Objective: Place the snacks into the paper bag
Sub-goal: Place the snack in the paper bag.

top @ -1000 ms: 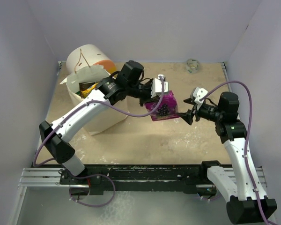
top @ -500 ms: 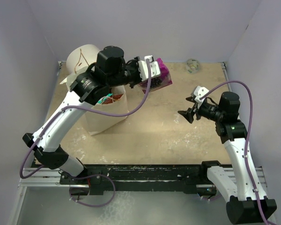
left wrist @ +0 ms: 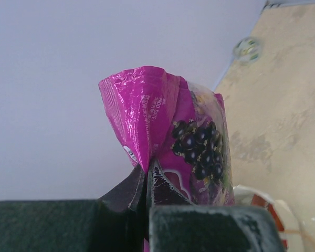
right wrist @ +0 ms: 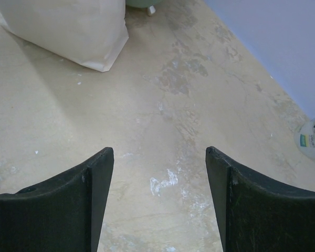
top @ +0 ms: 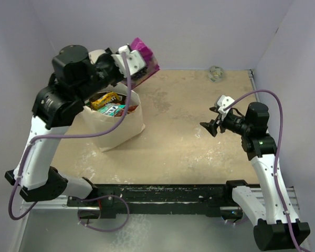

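Top external: purple packet (top: 144, 60) now higher, closer to paper bag (top: 121, 128).

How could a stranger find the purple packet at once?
Find the beige paper bag on the left of the top view. Above its far rim, the left gripper holds a shiny packet. Unlike the snacks inside the bag, it is magenta with dark berries.

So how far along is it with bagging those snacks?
Nearly done, it seems. Several packets already lie inside the paper bag. The left gripper is shut on a purple packet, held high near the bag's mouth, not yet dropped in. The right gripper is open and empty. I see no other loose packets.
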You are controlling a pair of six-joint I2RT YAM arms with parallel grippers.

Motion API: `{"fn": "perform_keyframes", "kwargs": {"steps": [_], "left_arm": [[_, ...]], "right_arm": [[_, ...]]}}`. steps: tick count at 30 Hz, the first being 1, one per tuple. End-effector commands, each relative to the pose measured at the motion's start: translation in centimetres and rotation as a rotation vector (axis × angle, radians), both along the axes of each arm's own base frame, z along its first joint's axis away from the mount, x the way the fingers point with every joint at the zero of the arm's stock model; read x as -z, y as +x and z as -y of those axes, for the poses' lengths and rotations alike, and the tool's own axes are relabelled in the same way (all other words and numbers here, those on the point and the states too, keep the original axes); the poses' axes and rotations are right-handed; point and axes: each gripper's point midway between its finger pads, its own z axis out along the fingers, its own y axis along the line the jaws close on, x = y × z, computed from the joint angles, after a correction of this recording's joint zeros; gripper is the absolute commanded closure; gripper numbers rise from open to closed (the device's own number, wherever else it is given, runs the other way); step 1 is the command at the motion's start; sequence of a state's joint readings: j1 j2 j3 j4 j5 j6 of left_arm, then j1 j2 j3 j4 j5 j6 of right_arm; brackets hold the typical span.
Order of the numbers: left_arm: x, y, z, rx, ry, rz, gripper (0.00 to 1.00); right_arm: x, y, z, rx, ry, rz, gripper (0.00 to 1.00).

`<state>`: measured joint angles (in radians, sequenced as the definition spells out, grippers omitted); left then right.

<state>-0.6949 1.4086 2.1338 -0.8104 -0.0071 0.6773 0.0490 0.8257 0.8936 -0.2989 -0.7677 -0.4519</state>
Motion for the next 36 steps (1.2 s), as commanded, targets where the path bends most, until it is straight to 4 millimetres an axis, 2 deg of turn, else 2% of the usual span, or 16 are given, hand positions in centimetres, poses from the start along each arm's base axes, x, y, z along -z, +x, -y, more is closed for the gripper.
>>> {"fn": "perform_keyframes", "kwargs": {"steps": [1,7,12,23,36], "left_arm": [[-6.2,-2.4,-6.1,-0.108,-0.049,0.187,1.00],[-4.5,-3.1,-10.5,-0.241,0.090,0.208,1.00],[-1.8,-2.0,-12.0,-0.317,0.219,0.194,1.00],[3.4,1.7,-11.1,-0.332,0.443,0.152,1.00],[8.4,3.3,-10.3,-0.270,0.607,0.066,1.00]], "right_arm": [[-1.0,0.8,0.4,0.023,0.001,0.043,0.27],[-0.8,0.9,0.3,0.018,0.002,0.039,0.26],[-0.7,0.9,0.3,0.017,0.003,0.034,0.25],[-0.6,0.9,0.3,0.017,0.004,0.037,0.24],[-0.6,0.9,0.4,0.021,0.003,0.039,0.23]]}}
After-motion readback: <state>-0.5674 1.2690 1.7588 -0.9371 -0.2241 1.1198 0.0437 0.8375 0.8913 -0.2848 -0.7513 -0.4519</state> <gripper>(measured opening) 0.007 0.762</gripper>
